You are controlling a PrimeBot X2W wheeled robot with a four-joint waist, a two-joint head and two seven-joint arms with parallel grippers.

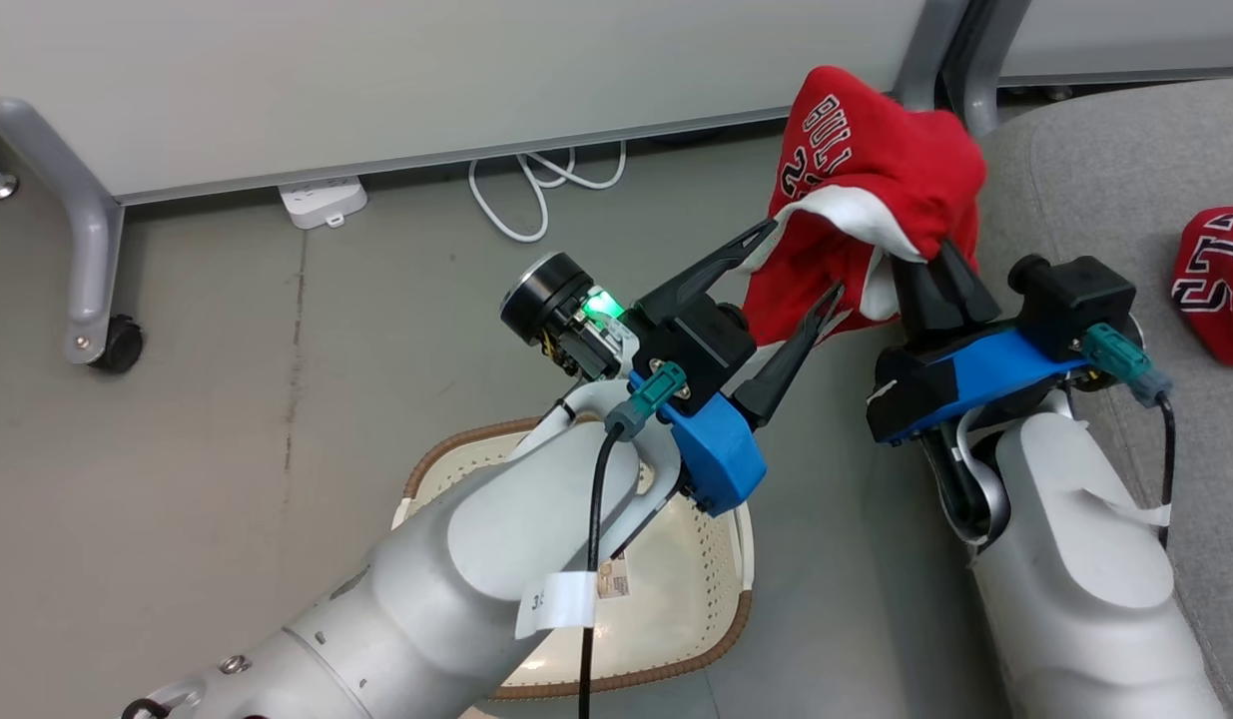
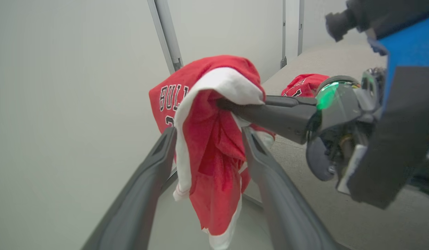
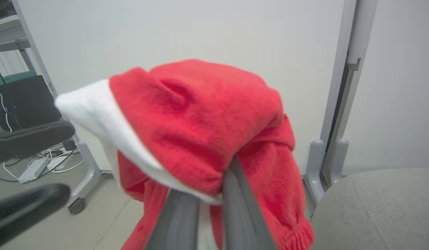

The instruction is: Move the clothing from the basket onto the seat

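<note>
right fingers [image 1: 960, 280] clamped on red Bulls garment [image 1: 876, 150], aloft at seat [image 1: 1095, 170] edge | left fingers [image 1: 716, 265] apart, flanking its hanging cloth | second red garment [image 1: 1220, 280] on seat | basket [image 1: 456, 444] on floor

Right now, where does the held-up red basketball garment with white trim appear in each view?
Head view: the red BULLS-lettered fabric garment is upper right, pinched in the shut right claw.
Left wrist view: the garment hangs at centre inside the open left claw.
Right wrist view: the garment is central, over the fingers.
Shared landmark: the rounded grey fabric seat, right of it everywhere.
</note>
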